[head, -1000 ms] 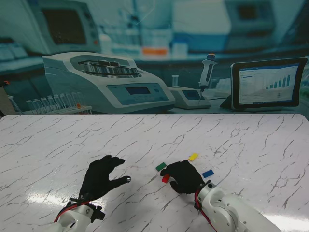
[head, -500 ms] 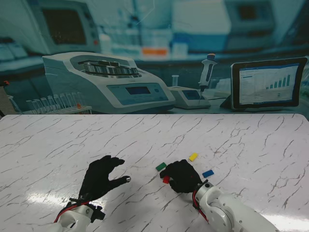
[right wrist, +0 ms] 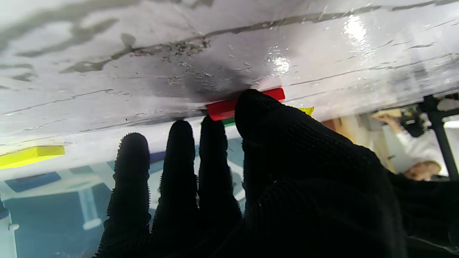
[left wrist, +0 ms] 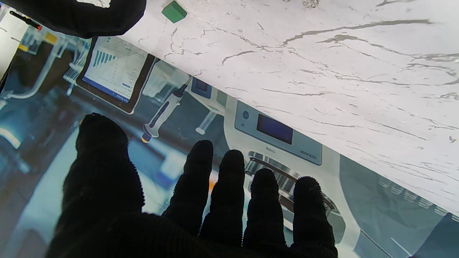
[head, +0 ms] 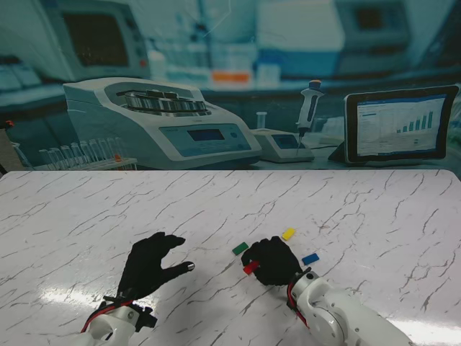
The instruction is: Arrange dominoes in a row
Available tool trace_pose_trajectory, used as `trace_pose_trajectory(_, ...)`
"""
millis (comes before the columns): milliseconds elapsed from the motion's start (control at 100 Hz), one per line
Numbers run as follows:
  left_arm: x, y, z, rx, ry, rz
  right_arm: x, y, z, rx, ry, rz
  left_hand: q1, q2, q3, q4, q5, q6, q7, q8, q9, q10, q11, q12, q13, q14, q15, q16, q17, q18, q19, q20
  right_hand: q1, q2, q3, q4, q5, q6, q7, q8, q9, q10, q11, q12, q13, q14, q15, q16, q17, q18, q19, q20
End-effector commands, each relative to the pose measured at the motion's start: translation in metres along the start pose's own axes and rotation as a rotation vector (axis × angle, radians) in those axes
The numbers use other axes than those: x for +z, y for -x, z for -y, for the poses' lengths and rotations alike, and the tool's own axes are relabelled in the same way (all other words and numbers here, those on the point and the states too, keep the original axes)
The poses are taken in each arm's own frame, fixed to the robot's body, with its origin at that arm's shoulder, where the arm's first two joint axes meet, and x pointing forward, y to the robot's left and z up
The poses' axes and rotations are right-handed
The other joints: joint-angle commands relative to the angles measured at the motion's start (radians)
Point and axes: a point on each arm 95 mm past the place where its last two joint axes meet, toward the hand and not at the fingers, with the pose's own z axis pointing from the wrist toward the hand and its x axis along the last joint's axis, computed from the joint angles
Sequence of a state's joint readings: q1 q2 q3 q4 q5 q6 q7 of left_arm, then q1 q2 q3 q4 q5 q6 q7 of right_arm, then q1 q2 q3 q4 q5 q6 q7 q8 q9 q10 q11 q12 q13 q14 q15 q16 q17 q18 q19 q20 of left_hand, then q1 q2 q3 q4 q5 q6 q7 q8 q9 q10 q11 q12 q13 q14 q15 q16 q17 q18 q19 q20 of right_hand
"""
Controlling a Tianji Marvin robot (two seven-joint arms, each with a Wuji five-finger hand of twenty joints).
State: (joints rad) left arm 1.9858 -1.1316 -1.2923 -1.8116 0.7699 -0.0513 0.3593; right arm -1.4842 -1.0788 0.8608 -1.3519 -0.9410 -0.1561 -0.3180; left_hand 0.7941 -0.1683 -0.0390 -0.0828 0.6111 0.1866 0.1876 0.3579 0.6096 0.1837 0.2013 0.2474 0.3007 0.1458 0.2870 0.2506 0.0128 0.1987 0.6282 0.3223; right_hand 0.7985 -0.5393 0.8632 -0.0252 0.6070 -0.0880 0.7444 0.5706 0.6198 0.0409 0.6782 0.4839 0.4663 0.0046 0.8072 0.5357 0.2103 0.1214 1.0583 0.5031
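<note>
Four dominoes lie scattered on the worktop [head: 86, 216]. The right hand [head: 272, 262] has closed a little, with the red domino [head: 250, 267] pinched at its fingertips against the surface; likely the row begins there. The left hand [head: 150, 265] stays spread wide, holding nothing, well apart

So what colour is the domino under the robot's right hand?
Red, at the right hand; the right wrist view shows it best.
</note>
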Motion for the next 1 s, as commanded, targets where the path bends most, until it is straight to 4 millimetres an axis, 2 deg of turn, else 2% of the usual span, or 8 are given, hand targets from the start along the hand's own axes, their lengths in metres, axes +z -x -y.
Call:
trace_pose_trajectory(0, -0.0017, -0.0035, -0.0039, -0.025, 0.010, -0.021, -0.0056, -0.0023, 0.0140, 0.012, -0.026, 0.015, -0.010, 0.026, -0.018, -0.013, 0.021, -0.024, 0.005, 0.008, 0.016, -0.010, 0.006, 0.006, 0.023, 0.004, 0.011, 0.011, 0.000, -0.001, 0.034, 0.019, 0.056, -0.028, 0.020, -0.078, 0.027, -0.038, 0.100, -0.002, 0.069, 0.014, 0.060, 0.037, 0.045, 0.018, 0.069, 0.040, 0.008, -0.067, 0.040, 0.015)
trace_pose_trajectory(190, -0.0015, -0.0032, -0.0039, -0.028, 0.009, -0.022, -0.0075, -0.0024, 0.0163, 0.013, 0.003, 0.036, -0.012, 0.032, -0.018, -0.013, 0.025, -0.023, 0.007, 0.009, 0.018, -0.010, 0.006, 0.006, 0.024, 0.004, 0.012, 0.012, 0.000, 0.000, 0.037, 0.020, 0.065, -0.038, 0.033, -0.083, 0.029, -0.079, 0.240, 0.066, 0.068, 0.029, 0.121, 0.108, 0.039, 0.042, 0.130, 0.084, -0.029, -0.006, 0.056, 0.013)
trace_pose_trajectory(370, -0.0014, -0.0029, -0.0041, -0.032, 0.009, -0.021, -0.0110, -0.0046, 0.0144, 0.021, 0.004, 0.044, -0.011, 0.037, -0.018, -0.013, 0.030, -0.021, 0.010, 0.009, 0.022, -0.007, 0.008, 0.007, 0.026, 0.007, 0.015, 0.013, 0.001, 0.002, 0.040, 0.022, 0.061, -0.036, 0.036, -0.082, 0.011, -0.070, 0.298, 0.128, -0.050, 0.062, 0.136, 0.130, -0.060, 0.064, 0.104, 0.080, -0.122, 0.036, 0.020, -0.022)
trace_pose_trajectory(690, -0.0006, -0.0027, -0.0043, -0.036, 0.009, -0.021, -0.0148, -0.0068, 0.0123, 0.033, 0.020, 0.057, -0.004, 0.050, -0.017, -0.015, 0.043, -0.020, 0.018, 0.011, 0.031, -0.008, 0.012, 0.008, 0.031, 0.010, 0.018, 0.014, 0.006, 0.016, 0.052, 0.028, 0.064, -0.053, 0.080, -0.091, -0.053, -0.053, 0.391, 0.303, -0.135, 0.074, 0.204, 0.200, -0.119, 0.078, 0.120, 0.077, -0.154, 0.038, 0.027, -0.044)
trace_pose_trajectory(820, -0.0001, -0.0025, -0.0044, -0.036, 0.010, -0.021, -0.0150, -0.0069, 0.0130, 0.038, 0.023, 0.062, 0.000, 0.053, -0.018, -0.016, 0.046, -0.020, 0.020, 0.011, 0.034, -0.007, 0.014, 0.009, 0.033, 0.010, 0.020, 0.015, 0.006, 0.017, 0.056, 0.030, 0.063, -0.055, 0.087, -0.093, -0.058, -0.052, 0.419, 0.339, -0.124, 0.076, 0.237, 0.236, -0.107, 0.083, 0.137, 0.085, -0.146, 0.043, 0.036, -0.044)
trace_pose_trajectory(990, -0.0002, -0.0022, -0.0044, -0.035, 0.010, -0.019, -0.0154, -0.0058, 0.0133, 0.047, 0.029, 0.071, 0.004, 0.054, -0.019, -0.016, 0.051, -0.022, 0.025, 0.012, 0.038, -0.006, 0.017, 0.009, 0.035, 0.009, 0.022, 0.015, 0.008, 0.019, 0.061, 0.032, 0.062, -0.058, 0.089, -0.092, -0.057, -0.053, 0.429, 0.350, -0.101, 0.084, 0.251, 0.256, -0.076, 0.093, 0.154, 0.095, -0.125, 0.057, 0.045, -0.042)
